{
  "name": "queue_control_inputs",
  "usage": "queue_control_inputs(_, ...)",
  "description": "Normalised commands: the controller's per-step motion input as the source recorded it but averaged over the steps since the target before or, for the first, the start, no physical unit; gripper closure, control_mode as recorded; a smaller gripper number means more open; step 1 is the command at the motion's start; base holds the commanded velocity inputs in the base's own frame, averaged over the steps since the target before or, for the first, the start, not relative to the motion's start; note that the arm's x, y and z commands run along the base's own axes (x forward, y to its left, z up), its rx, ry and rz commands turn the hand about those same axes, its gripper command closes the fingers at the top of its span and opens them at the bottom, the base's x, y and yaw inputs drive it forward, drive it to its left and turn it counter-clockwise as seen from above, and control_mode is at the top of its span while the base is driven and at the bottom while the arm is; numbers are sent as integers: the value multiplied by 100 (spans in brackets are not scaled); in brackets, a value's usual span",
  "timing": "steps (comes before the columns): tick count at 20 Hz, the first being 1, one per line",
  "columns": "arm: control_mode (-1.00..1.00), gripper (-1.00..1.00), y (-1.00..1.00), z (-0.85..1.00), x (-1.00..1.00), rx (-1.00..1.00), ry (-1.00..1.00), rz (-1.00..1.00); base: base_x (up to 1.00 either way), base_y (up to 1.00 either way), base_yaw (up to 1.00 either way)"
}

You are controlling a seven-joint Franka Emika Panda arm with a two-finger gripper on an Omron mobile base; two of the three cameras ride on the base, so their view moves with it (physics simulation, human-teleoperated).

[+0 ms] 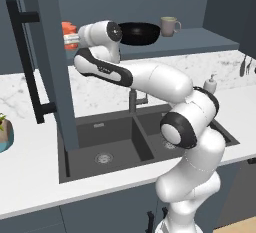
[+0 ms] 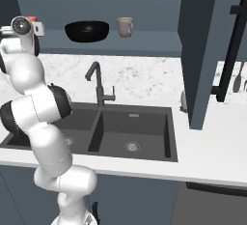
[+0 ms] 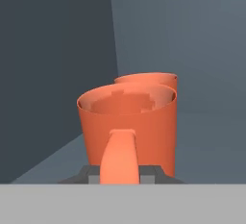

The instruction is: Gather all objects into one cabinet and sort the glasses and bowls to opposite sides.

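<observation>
Two orange vessels sit straight ahead of the gripper (image 3: 120, 172) inside the open cabinet (image 1: 200, 39): the nearer orange cup with a handle (image 3: 126, 122) and a second orange vessel (image 3: 153, 80) just behind it. The fingers are closed on the handle of the nearer cup (the dark tips sit either side of it). Left of the hand, the cabinet's side wall stands close; right of it the shelf runs open toward the black bowl (image 1: 139, 33), with the grey-beige mug (image 1: 169, 26) beyond that. The open door (image 1: 47, 62), with its long black bar handle (image 1: 25, 62), hangs just beside the wrist
</observation>
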Motion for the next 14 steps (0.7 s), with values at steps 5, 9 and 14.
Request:
queue_control_inputs(5, -100, 100, 19, -8, 40, 0, 0, 0, 0, 0, 0)
queue_control_inputs(9, -100, 100, 21, -8, 36, 0, 0, 0, 0, 0, 0)
queue_control_inputs(14, -100, -100, 16, 0, 18, 0, 1, 0, 0, 0, 0)
